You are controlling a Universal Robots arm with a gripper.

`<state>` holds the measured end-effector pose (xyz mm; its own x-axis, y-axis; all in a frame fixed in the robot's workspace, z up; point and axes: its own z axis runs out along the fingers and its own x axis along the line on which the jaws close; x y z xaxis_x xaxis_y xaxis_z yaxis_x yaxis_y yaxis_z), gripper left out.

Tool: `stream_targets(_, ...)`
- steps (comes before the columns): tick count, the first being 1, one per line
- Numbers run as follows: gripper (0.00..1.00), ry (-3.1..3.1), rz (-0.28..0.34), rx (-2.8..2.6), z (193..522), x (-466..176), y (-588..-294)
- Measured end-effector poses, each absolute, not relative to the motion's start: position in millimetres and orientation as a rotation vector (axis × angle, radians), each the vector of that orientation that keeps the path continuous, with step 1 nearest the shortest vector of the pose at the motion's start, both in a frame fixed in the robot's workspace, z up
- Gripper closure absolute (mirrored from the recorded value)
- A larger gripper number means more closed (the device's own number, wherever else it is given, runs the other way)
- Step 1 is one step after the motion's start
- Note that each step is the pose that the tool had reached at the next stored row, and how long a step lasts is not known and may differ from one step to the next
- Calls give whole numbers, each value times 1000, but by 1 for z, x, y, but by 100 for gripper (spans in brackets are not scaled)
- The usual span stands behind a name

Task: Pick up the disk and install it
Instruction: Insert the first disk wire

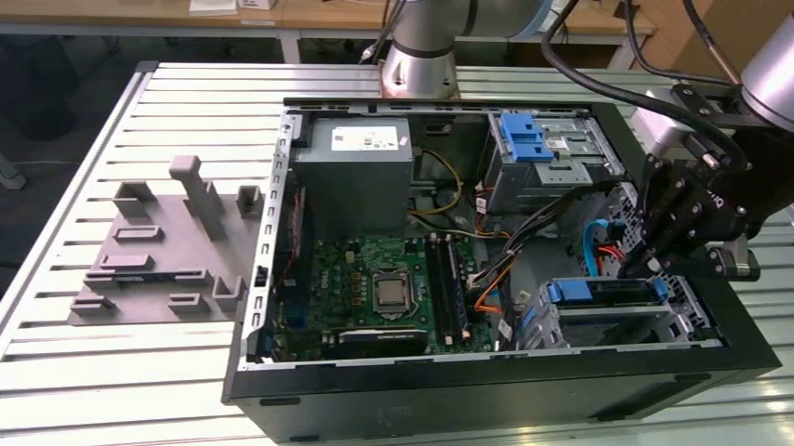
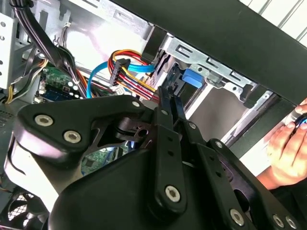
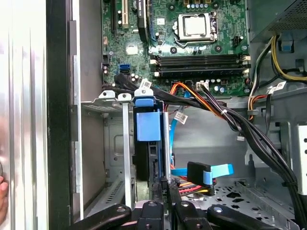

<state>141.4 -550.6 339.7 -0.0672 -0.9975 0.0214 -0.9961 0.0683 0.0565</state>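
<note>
The disk (image 1: 602, 292), a slab with a blue plastic handle, stands on edge inside the lower metal drive cage (image 1: 689, 316) at the front corner of the open computer case, on the exterior view's right. My gripper (image 1: 645, 271) hangs just above that cage. In the first wrist view the disk (image 3: 147, 125) sits between the cage rails (image 3: 115, 100), and my gripper (image 3: 162, 184) is closed at its near end. In the second wrist view the narrow gripper (image 2: 169, 98) reaches toward the blue handle (image 2: 194, 76).
A blue flat cable (image 3: 206, 172) and coloured power wires (image 2: 129, 72) lie right beside the cage. The motherboard (image 1: 372, 288), the grey power supply (image 1: 360, 163) and an upper cage with a blue latch (image 1: 536, 139) share the case. A person's hand (image 2: 288, 148) is outside the case wall. A grey fixture (image 1: 162, 251) lies on the table.
</note>
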Motion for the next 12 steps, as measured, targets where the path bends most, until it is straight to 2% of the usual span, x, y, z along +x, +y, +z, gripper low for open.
stream_targets(12, 84, -2272, -52, 2083, 336, 144, -556)
